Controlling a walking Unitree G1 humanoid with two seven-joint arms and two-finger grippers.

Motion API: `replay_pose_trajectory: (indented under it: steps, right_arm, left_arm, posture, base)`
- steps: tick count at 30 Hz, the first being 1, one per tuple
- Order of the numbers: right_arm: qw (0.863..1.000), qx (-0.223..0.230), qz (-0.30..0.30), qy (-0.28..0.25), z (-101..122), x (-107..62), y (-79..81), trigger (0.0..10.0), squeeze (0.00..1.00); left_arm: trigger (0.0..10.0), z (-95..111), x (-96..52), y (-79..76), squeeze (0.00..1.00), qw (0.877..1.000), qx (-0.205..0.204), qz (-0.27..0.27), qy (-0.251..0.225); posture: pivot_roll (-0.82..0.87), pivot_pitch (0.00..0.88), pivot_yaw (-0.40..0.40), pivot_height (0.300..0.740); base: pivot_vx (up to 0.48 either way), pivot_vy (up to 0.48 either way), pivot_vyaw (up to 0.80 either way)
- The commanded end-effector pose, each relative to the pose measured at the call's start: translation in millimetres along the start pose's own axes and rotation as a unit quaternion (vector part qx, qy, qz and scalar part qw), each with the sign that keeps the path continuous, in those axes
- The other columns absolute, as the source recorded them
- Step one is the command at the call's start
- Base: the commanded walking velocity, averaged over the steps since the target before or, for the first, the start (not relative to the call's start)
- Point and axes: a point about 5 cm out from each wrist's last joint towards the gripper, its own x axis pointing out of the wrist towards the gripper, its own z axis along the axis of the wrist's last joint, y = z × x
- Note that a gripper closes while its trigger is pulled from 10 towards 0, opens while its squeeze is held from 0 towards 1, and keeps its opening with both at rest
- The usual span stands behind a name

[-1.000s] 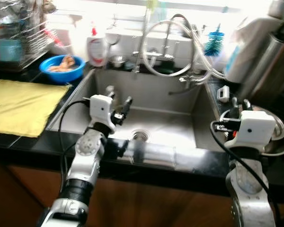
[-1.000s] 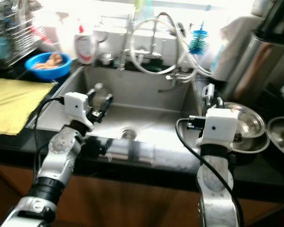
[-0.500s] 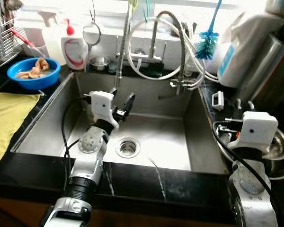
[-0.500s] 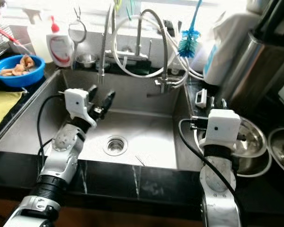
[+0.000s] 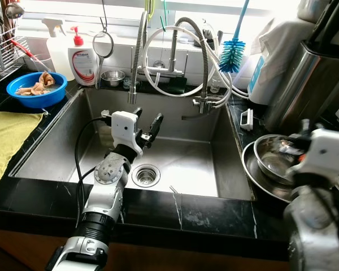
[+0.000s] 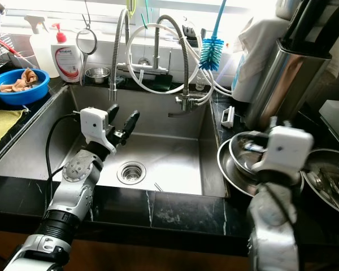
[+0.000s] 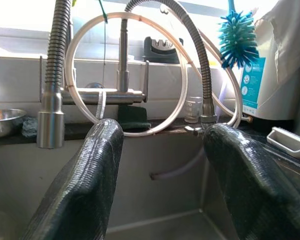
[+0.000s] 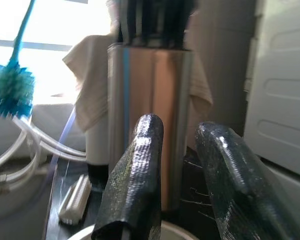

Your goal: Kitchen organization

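The robot stands at a stainless steel sink [image 5: 56,149] set in a black stone table [image 5: 214,209], and by the look of things the kitchen tidying is barely begun. The left gripper [image 5: 146,125] hangs over the basin near the drain [image 5: 146,175], its fingers [image 7: 85,185] spread wide and grasping nothing; the left wrist view looks between them at the coiled spring faucet [image 7: 122,65]. The right gripper [image 8: 175,190] is raised over the stacked steel bowls [image 6: 243,158] on the table to the right of the sink, its fingers a little apart with nothing between them, facing a steel knife block [image 8: 150,115]. The basin itself holds no dishes. What is left, judging from how things lie: the steel bowls and a further steel dish [image 6: 327,169] crowd the right side, a blue bowl [image 5: 35,90] with scraps in it sits at the far left by a soap bottle [image 5: 82,53], and a yellow cloth [image 5: 5,141] lies spread on the table. A blue bottle brush [image 5: 233,52] hangs by the faucet
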Motion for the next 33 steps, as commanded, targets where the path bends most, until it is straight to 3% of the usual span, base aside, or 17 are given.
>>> replay_pose_trajectory:
  steps: [1,4,5,6,7,11,21,33]
  right_arm:
    - [0.999,0.040,-0.020,0.006,6,1.0,-3.3,10.0,1.00]
    - [0.996,0.057,-0.044,0.045,0,0.7,-4.4,10.0,1.00]
    - [0.995,0.060,-0.051,0.061,-4,0.3,-5.4,10.0,0.92]
    - [0.994,0.063,-0.055,0.072,-7,0.0,-6.2,10.0,0.92]
    - [0.992,0.068,-0.064,0.089,-11,-0.8,-8.0,10.0,0.00]
    - [0.980,0.109,-0.091,0.140,-19,-3.2,-15.3,10.0,0.00]
    - [0.968,0.128,-0.107,0.188,-22,-4.6,-24.5,10.0,0.00]
    - [0.955,0.147,-0.101,0.238,-32,-8.1,-23.0,10.0,0.00]
  left_arm:
    - [10.0,1,2.2,-1.4,0.00,1.000,0.003,-0.010,0.005]
    - [10.0,0,2.3,-1.4,0.00,1.000,0.003,-0.012,0.007]
    - [10.0,0,2.3,-1.4,0.00,1.000,0.004,-0.013,0.008]
    - [10.0,0,2.3,-1.4,0.00,1.000,0.004,-0.014,0.008]
    - [10.0,0,2.0,-1.4,0.00,1.000,0.004,-0.015,0.010]
    - [10.0,-1,1.1,-0.9,0.00,1.000,0.005,-0.021,0.013]
    - [10.0,-1,0.6,-2.1,0.00,0.999,0.003,-0.031,0.015]
    - [10.0,-1,0.6,-3.2,0.00,0.999,0.002,-0.036,0.017]
  posture:
    - [-0.07,0.000,-0.050,0.740]
    - [-0.07,0.000,-0.050,0.740]
    - [-0.07,0.000,-0.049,0.740]
    - [-0.07,0.000,-0.049,0.740]
    - [-0.07,0.000,-0.049,0.740]
    - [-0.07,0.000,-0.048,0.740]
    - [-0.06,0.000,-0.048,0.740]
    - [-0.06,0.000,-0.051,0.740]
  base:
    - [0.000,0.000,0.00]
    - [0.000,0.000,0.00]
    - [0.000,0.000,0.00]
    - [0.000,0.000,0.00]
    - [0.000,0.000,0.00]
    - [0.000,0.000,0.00]
    - [0.000,0.000,0.00]
    - [0.000,0.000,0.00]
